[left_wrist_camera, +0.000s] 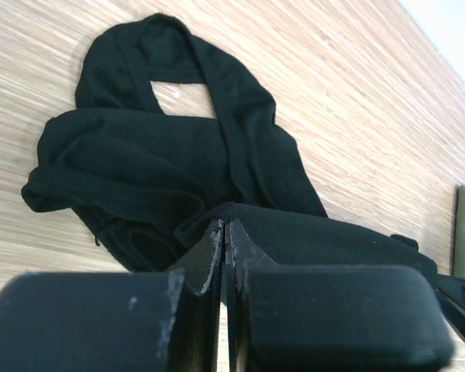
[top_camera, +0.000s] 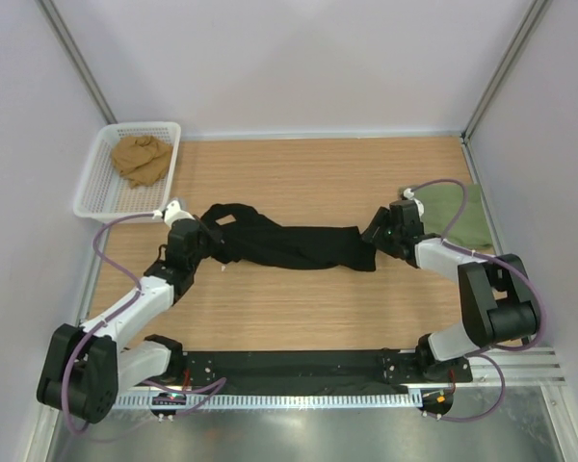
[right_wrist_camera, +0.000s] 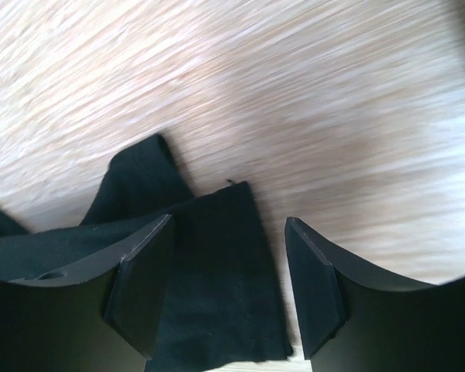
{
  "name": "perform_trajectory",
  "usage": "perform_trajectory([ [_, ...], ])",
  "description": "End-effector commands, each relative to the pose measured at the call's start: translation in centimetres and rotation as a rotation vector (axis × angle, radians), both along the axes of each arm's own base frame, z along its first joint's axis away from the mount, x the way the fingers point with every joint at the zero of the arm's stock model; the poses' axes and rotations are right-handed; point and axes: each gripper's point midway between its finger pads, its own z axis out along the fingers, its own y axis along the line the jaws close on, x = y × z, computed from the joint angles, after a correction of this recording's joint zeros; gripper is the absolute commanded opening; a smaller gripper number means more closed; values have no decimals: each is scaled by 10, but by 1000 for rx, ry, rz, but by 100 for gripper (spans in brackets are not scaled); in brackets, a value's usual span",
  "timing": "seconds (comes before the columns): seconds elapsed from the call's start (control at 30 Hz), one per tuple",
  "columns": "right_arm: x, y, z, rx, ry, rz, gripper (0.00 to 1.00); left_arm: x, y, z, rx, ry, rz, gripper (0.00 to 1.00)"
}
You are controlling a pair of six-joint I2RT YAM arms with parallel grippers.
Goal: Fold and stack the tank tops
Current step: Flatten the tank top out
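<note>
The black tank top is seen drawn out in a long, rumpled band across the middle of the wooden table, with its straps and neck opening bunched at the left end and its hem at the right end. The left gripper is closed to a thin slit, and a fold of the black cloth is pinched at its tips. The right gripper is held wide apart over the hem, which lies flat on the wood between the fingers. The olive green tank top is laid at the right edge of the table, behind the right arm. A tan cloth is held in a white mesh basket at the far left corner.
</note>
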Motion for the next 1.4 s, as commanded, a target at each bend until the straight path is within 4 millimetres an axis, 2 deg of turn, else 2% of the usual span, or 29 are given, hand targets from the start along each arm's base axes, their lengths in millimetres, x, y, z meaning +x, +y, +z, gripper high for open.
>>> perform_trajectory([
  [0.0, 16, 32, 19, 129, -80, 106, 64, 9, 1, 9, -9, -21, 18, 0],
  [0.1, 13, 36, 15, 143, -64, 124, 64, 9, -1, 7, -12, -13, 9, 0],
  [0.13, 13, 39, 15, 157, -63, 138, 53, 9, -1, 7, -13, -13, 9, 0],
  [0.17, 12, 41, 15, 163, -61, 147, 47, 10, -2, 8, -15, -15, 3, 0],
  [0.2, 13, 42, 16, 170, -66, 150, 36, 10, -3, 9, -15, -17, -1, 0],
  [0.23, 14, 44, 18, 176, -71, 161, 24, 10, -3, 9, -15, -17, -1, 0],
  [0.27, 17, 44, 21, 173, -83, 162, 3, 10, -3, 10, -16, -19, -1, 0],
  [0.4, 29, 34, 46, 152, -139, 128, 1, 13, -4, 18, -7, -48, -18, 0],
  [0.53, 51, 29, 88, 136, -223, 107, 1, 25, -3, 33, -21, -42, 8, 0],
  [0.6, 64, 30, 117, 140, -269, 115, 1, 32, -2, 42, -72, -35, -7, 0],
  [0.63, 70, 31, 135, 146, -304, 122, 1, 35, -1, 54, -107, -49, 5, 0],
  [0.73, 64, 29, 162, 144, -370, 138, 1, 32, 2, 72, -134, -96, 11, 0],
  [0.77, 50, 27, 167, 141, -370, 140, 1, 26, 3, 85, -145, -132, 6, 0],
  [0.8, 43, 25, 168, 139, -377, 137, 1, 21, 4, 87, -149, -143, 6, 0],
  [0.83, 27, 21, 150, 134, -348, 131, 1, 13, 5, 75, -147, -119, 7, 0],
  [0.87, 13, 19, 164, 148, -405, 130, 1, 5, 7, 81, -156, -146, 7, 0],
  [0.9, 1, 18, 159, 172, -409, 119, 1, -2, 8, 75, -159, -141, 5, 0],
  [0.93, -19, 15, 126, 170, -351, 104, 1, -13, 10, 54, -164, -107, 14, 0],
  [0.97, -30, 9, 132, 178, -392, 79, 1, -21, 12, 53, -175, -121, 19, 0],
  [1.0, -47, 0, 97, 177, -323, 14, 1, -33, 15, 26, -172, -78, 26, 0],
  [1.07, -66, -6, 75, 193, -293, -30, 1, -45, 16, 8, -200, -55, 37, 0],
  [1.1, -74, -7, 77, 227, -320, -51, 1, -51, 17, 7, -220, -73, 40, 0],
  [1.13, -88, -8, 54, 236, -285, -56, 2, -61, 18, -14, -221, -39, 41, 0],
  [1.17, -93, -7, 50, 248, -288, -57, 11, -65, 17, -19, -234, -36, 40, 0],
  [1.2, -97, -7, 56, 266, -325, -56, 23, -73, 19, -30, -237, -33, 41, 0],
  [1.23, -107, -8, 42, 260, -286, -60, 35, -76, 20, -34, -239, -31, 44, 0],
  [1.27, -110, -10, 40, 257, -284, -66, 56, -79, 21, -38, -238, -27, 49, 0],
  [1.3, -111, -10, 48, 257, -317, -58, 61, -83, 23, -43, -226, -22, 48, 0],
  [1.37, -116, -13, 47, 229, -308, -46, 66, -86, 27, -46, -203, -13, 57, 0],
])
